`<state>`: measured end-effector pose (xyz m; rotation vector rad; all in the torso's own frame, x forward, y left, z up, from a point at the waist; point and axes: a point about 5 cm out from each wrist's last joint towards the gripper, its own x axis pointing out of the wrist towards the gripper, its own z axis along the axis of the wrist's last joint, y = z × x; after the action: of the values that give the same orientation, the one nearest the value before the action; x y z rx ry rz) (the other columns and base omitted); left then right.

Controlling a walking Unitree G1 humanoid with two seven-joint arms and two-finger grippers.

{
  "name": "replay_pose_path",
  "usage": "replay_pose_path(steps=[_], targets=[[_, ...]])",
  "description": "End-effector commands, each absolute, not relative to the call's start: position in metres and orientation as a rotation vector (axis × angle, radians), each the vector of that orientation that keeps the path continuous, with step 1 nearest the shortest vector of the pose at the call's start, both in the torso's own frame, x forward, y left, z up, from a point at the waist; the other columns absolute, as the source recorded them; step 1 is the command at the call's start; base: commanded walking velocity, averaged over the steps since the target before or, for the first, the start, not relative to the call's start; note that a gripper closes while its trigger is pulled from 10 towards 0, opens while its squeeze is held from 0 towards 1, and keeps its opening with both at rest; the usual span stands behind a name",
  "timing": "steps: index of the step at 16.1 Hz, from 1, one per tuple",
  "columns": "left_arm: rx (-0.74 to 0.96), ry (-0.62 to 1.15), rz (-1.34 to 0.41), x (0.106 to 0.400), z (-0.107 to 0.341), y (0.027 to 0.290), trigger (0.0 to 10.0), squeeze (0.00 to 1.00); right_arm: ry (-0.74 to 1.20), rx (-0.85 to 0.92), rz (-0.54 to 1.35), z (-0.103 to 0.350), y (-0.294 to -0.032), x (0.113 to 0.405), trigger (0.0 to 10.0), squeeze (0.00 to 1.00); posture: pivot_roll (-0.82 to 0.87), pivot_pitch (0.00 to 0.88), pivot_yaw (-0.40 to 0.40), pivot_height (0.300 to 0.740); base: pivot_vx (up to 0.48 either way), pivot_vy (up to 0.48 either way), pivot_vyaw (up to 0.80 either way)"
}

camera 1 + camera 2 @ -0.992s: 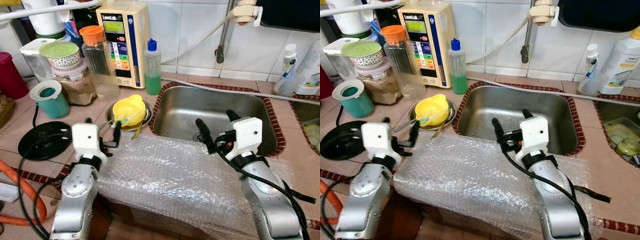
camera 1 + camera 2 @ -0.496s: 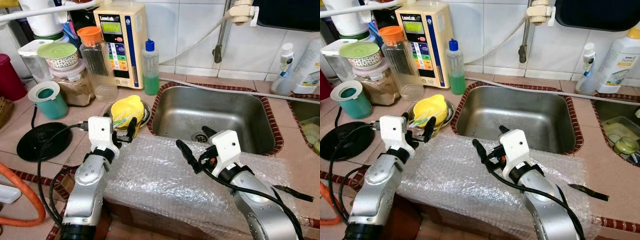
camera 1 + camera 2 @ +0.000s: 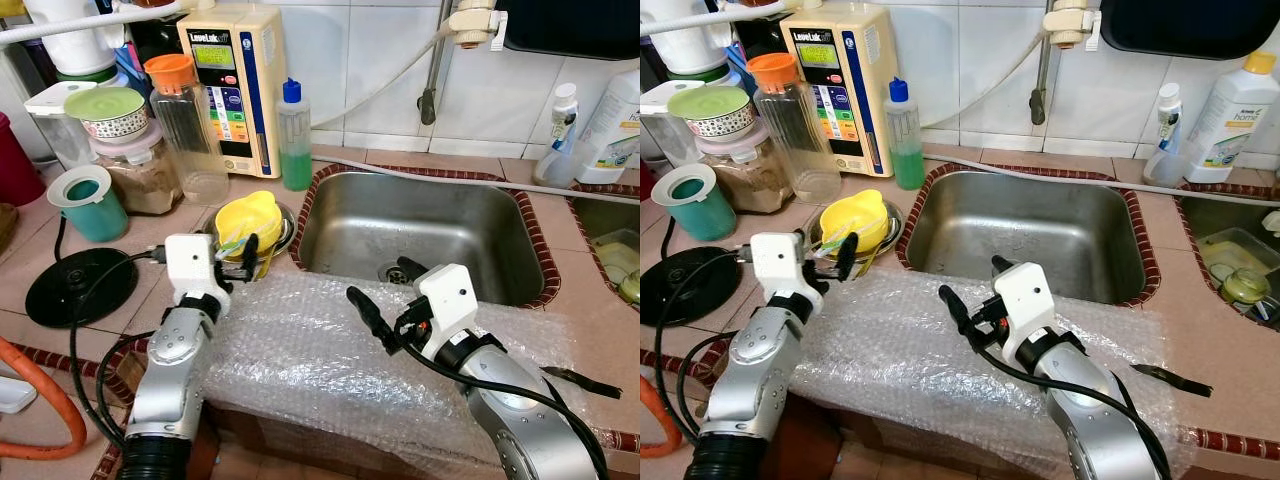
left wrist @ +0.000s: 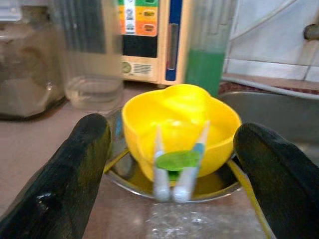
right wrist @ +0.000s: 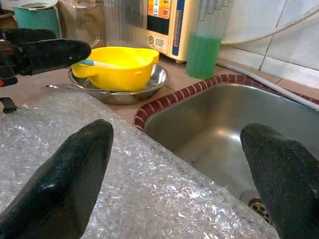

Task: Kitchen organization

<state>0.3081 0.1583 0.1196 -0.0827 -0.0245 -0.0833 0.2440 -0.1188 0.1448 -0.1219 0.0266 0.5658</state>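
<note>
Since a second ago, we have brought our left end effector (image 3: 232,258) to the right until its open fingers sit just before the yellow bowl (image 3: 250,218). Our right end effector (image 3: 385,295) has drawn back from over the sink (image 3: 420,225) onto the wrap.

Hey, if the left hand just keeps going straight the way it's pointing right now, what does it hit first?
Probably the yellow bowl. The left hand is open and aimed right at it, and the handles of the utensil hanging over the bowl's near rim look closest. Depth is hard to judge, so the utensil might get touched first.
</note>
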Motion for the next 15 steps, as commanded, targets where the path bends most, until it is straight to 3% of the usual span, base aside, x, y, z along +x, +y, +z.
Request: replay_pose_path(steps=[1,2,3,4,5,15], targets=[[-0.072,-0.041,-0.076,0.3125,0.1237,0.1603,10.0,0.00,0.009,-0.124,0.593,0.1508,-0.1165,0.2418,10.0,0.00,-0.03,0.000,0.054,0.740,0.000,0.000,0.00],[-0.085,-0.032,-0.080,0.3136,0.1224,0.1589,10.0,0.00,0.011,-0.125,0.600,0.1508,-0.1161,0.2414,10.0,0.00,-0.03,0.000,0.055,0.740,0.000,0.000,0.00],[-0.089,-0.020,-0.084,0.3142,0.1204,0.1576,8.1,0.00,0.011,-0.125,0.602,0.1508,-0.1160,0.2411,10.0,0.00,-0.03,0.000,0.055,0.740,0.000,0.000,0.00],[-0.109,-0.005,-0.080,0.3145,0.1177,0.1568,2.9,0.00,0.013,-0.124,0.603,0.1506,-0.1160,0.2410,10.0,0.00,-0.03,0.000,0.055,0.740,0.000,0.000,0.00],[-0.138,0.006,-0.081,0.3146,0.1156,0.1557,0.0,0.00,0.014,-0.123,0.604,0.1505,-0.1158,0.2408,10.0,0.00,-0.03,0.000,0.057,0.740,0.000,0.000,0.00],[-0.139,-0.002,-0.087,0.3174,0.1155,0.1547,0.0,0.00,0.017,-0.112,0.610,0.1502,-0.1147,0.2408,10.0,0.00,-0.03,0.000,0.059,0.740,0.000,0.000,0.00]])
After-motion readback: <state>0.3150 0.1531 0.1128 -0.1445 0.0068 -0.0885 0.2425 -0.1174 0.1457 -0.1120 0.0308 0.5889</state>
